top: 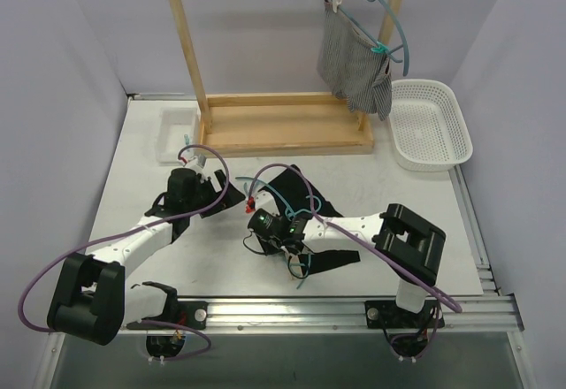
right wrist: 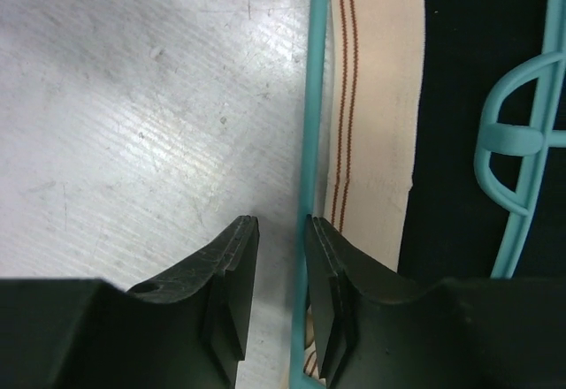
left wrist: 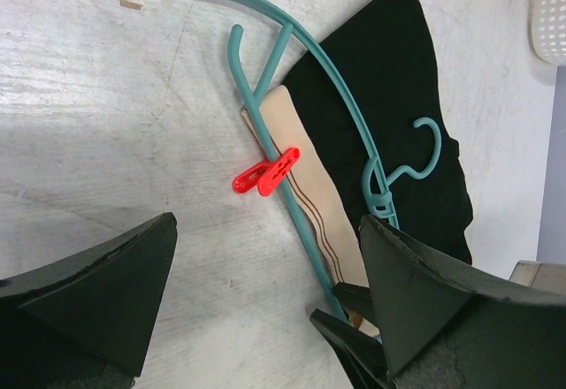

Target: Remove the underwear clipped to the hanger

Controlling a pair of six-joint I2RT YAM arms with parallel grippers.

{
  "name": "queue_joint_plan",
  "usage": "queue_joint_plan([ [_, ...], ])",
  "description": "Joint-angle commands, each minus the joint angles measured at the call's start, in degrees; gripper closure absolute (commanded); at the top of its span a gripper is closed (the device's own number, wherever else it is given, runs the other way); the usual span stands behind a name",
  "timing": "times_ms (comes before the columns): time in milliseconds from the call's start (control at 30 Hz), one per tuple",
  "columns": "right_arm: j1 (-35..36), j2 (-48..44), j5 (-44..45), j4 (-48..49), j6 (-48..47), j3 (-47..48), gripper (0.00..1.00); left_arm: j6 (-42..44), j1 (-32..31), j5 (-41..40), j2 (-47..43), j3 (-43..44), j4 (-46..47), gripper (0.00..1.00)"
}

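On table, black briefs w/ tan waistband under hanger; L hand splayed, R hand narrowly parted.

2 arms, white + black.
White tube links on L arm & R arm, blocky black joint housings, black wrists, purple cable looped along each. L fingers matte black wedges w/ rough edges; R fingers black, stepped inner faces.

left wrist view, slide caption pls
Open left gripper over teal hanger, red clip on tan waistband of black underwear
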Motion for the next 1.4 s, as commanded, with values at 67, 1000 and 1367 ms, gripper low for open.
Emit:
queue_joint_plan([
  [67,0.0,3.8,1.1,-1.1,1.9,-0.6,0.75,0.0,0.6,0.1,0.5,0.5,0.7,0.06],
  [1000,-3.9,-10.1,-0.9,2.4,1.6,-2.9,1.0,-9.2,0.6,6.7,8.4,4.0,11.9,0.06],
  [1367,-3.9,-10.9,-1.5,3.6,1.6,-3.7,1.0,-9.6,-0.6,5.8,11.6,9.9,9.1,0.06],
])
